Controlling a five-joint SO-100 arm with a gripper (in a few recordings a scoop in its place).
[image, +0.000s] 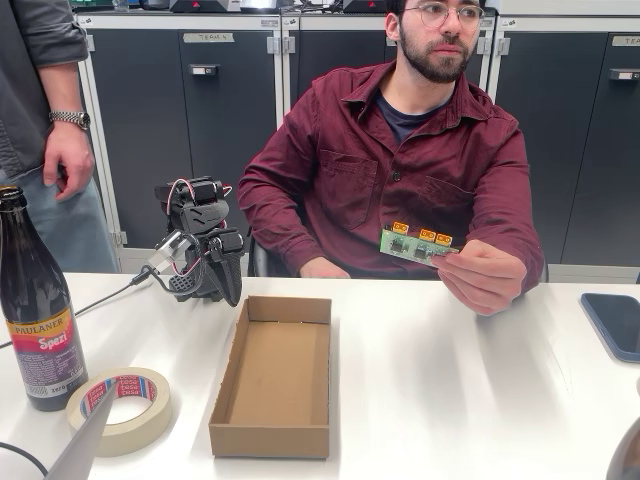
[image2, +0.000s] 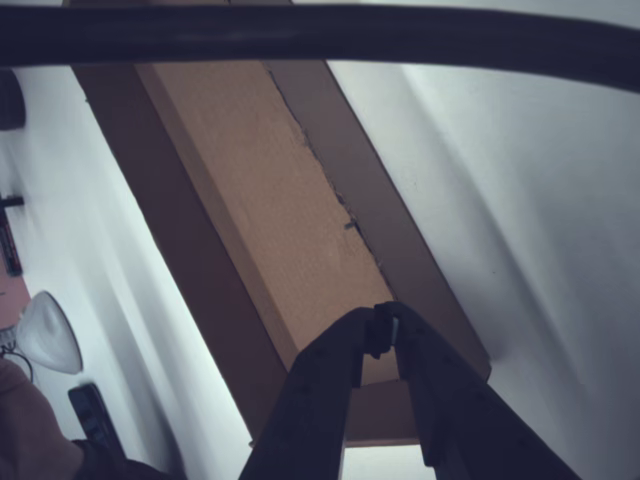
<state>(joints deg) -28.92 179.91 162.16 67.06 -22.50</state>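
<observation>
Wrist view, fingers (image2: 320, 400) pressed together, angled over cardboard box (image2: 250, 200)

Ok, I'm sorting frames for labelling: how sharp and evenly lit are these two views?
Fixed view: sharp, evenly lit, sheen on the table. Wrist view: dimmer, washed-out, a blurred dark band across the top; the gripper and cardboard box look soft.

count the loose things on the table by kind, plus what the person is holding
cardboard box: 1
bottle: 1
tape roll: 1
phone: 1
circuit board (held up): 1
total: 5, leaving out cut-off shapes at the bottom edge
</observation>
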